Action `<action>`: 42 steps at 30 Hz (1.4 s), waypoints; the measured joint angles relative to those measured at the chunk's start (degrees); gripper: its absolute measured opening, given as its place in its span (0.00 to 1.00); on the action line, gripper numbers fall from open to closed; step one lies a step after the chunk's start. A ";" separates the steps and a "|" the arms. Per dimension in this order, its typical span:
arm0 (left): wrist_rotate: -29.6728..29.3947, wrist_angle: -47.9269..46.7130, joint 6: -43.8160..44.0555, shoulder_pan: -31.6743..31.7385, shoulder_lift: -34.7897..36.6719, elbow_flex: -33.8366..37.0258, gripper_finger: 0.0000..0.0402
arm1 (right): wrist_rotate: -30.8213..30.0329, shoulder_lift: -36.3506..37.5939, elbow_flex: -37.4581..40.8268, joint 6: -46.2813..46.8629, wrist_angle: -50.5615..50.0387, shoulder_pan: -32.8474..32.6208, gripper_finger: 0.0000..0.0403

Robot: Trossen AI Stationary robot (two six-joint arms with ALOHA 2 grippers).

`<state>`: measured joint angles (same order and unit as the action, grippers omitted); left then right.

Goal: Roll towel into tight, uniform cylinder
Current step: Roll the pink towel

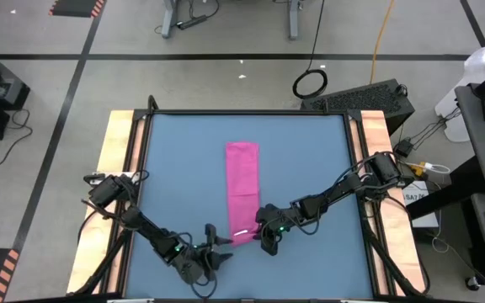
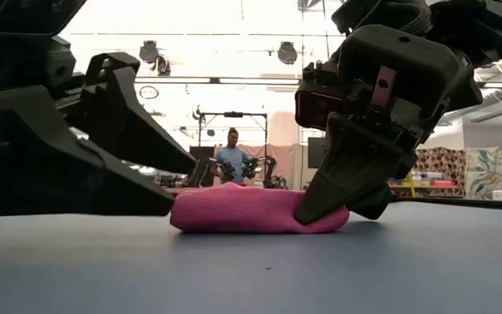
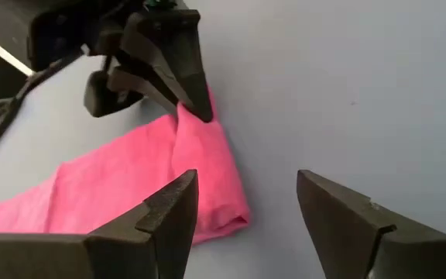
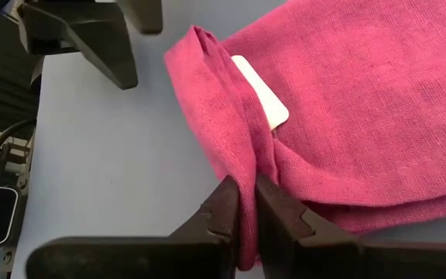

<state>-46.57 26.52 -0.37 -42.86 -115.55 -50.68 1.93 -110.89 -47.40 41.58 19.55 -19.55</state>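
Towel (image 1: 242, 187), magenta, lying as a long folded strip down the middle of the blue worktop (image 1: 175, 168), rolling barely begun: right tool (image 1: 266, 242) pinches its near-edge end fold, left tool (image 1: 218, 249) spread just beside it, whole length left to roll.

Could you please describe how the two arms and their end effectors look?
Both arms are dark, jointed, with small green lights. The left end effector has two wedge-shaped black fingers; the right end effector has similar tapered black fingers.
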 joint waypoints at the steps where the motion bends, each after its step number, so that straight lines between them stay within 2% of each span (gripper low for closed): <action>1: 0.23 0.00 0.67 -0.04 0.00 0.10 0.56 | 0.00 0.00 0.00 0.02 0.02 0.00 0.07; 5: 1.37 -0.06 1.50 0.71 0.00 0.25 0.56 | -0.09 0.00 0.00 0.22 0.00 0.00 0.07; 12: 6.83 -0.46 2.25 4.42 0.00 0.25 0.56 | -0.11 0.00 0.00 0.83 0.00 0.00 0.07; 19: 9.94 -4.22 7.95 6.32 0.22 0.20 0.54 | -0.13 0.00 0.00 0.83 0.00 0.00 0.07; 23: 8.40 -4.16 7.09 5.66 0.21 0.21 0.48 | -0.14 0.00 0.00 0.83 0.00 0.00 0.07; 28: -1.85 -3.99 4.12 2.41 0.15 0.23 0.48 | -0.15 0.00 0.00 0.83 0.00 0.00 0.07; 30: -3.22 -2.45 1.32 1.02 0.12 0.24 0.50 | -0.15 0.00 0.00 0.83 0.00 0.00 0.07; 34: -2.65 -0.47 -1.24 -0.67 0.02 0.27 0.56 | -0.15 0.00 0.00 0.83 0.00 0.00 0.07; 42: 4.34 1.10 0.51 2.57 -1.18 0.34 0.58 | -0.15 0.00 0.02 1.27 0.02 0.00 0.07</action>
<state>-42.23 27.61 0.13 -40.29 -116.72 -50.35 1.78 -110.89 -47.37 42.85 19.57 -19.55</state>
